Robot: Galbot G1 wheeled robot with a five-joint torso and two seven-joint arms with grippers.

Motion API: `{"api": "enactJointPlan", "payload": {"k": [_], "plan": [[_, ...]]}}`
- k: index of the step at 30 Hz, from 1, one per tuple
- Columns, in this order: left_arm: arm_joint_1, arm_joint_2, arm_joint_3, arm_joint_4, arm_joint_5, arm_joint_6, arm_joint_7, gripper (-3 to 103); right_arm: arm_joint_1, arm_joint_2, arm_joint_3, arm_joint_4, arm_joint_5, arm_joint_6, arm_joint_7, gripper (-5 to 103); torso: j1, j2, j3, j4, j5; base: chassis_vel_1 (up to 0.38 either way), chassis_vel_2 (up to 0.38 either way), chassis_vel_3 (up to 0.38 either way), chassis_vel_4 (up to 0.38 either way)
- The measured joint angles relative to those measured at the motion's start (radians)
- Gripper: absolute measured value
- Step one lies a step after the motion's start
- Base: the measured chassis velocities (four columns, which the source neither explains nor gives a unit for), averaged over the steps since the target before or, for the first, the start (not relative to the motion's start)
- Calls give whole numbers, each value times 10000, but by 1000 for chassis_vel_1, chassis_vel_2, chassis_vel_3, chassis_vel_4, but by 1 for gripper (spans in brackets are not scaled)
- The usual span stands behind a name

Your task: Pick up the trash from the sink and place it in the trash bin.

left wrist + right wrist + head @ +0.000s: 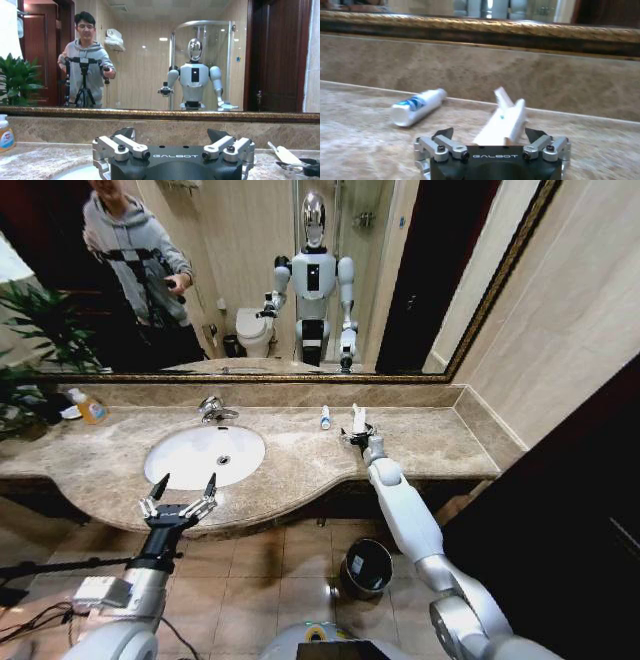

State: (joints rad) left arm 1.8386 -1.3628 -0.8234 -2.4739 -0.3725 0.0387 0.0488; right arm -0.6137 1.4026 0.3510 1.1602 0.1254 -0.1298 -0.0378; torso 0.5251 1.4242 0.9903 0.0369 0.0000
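Sink point(190, 442) holds no trash; bin point(366, 566) sits below.

Head view high above countertop point(300, 465), wrist views low, facing mirror point(150, 56)

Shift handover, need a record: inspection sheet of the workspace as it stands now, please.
Surface: brown-beige marble countertop, dry-looking, no spills seen.
Sink: white basin; no trash seen inside it.
Trash: white tube with blue print lying on the counter; white packet between the right gripper's fingers.
Trash bin: black, metal rim, on the floor under the counter edge.
Clutter: yellow-orange soap bottle at the counter's back left.
Grippers: left gripper open, hovering at the counter's front edge by the sink; right gripper low over the counter, around the packet, closure unclear.
Cables: black cables on the floor beside the left arm.
Surroundings: wall mirror, plant at left.
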Motion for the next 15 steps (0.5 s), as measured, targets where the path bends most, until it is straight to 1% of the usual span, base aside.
{"api": "enactJointPlan", "payload": {"k": [3,4,6,8,9,10,11,12,14,15], "plan": [[0,0,0,0,0,0,0,100,-149,-121,212,97,137,0,24,82,0,0,0,-4,0,0,0,0,0],[0,0,0,0,0,0,0,100,-149,-121,212,97,137,0,24,82,0,0,0,-4,0,0,0,0,0],[0,0,0,0,0,0,0,100,-147,-121,233,60,164,0,27,71,-1,0,0,-2,1,0,0,0,0],[0,0,0,0,0,0,0,100,-143,-116,240,36,169,0,27,71,-1,0,0,-2,1,0,0,0,0],[0,0,0,1,0,0,0,100,-135,-113,250,-14,187,-1,19,61,0,0,0,-1,0,0,0,0,0],[0,0,0,0,0,0,0,100,-135,-114,255,-28,194,0,12,61,0,0,0,-2,0,0,0,0,0],[0,0,0,0,0,0,0,100,-138,-118,273,-34,202,0,5,55,0,0,1,-1,1,0,0,0,0],[0,0,0,0,0,0,0,100,-138,-118,273,-34,202,0,5,55,0,0,1,-1,1,0,0,0,0],[0,0,0,0,0,0,0,100,-146,-136,324,-40,279,-14,8,44,-1,0,0,-2,0,0,0,0,0],[0,0,0,0,0,0,0,100,-146,-136,324,-40,279,-14,8,44,-1,0,0,-2,0,0,0,0,0]]}}
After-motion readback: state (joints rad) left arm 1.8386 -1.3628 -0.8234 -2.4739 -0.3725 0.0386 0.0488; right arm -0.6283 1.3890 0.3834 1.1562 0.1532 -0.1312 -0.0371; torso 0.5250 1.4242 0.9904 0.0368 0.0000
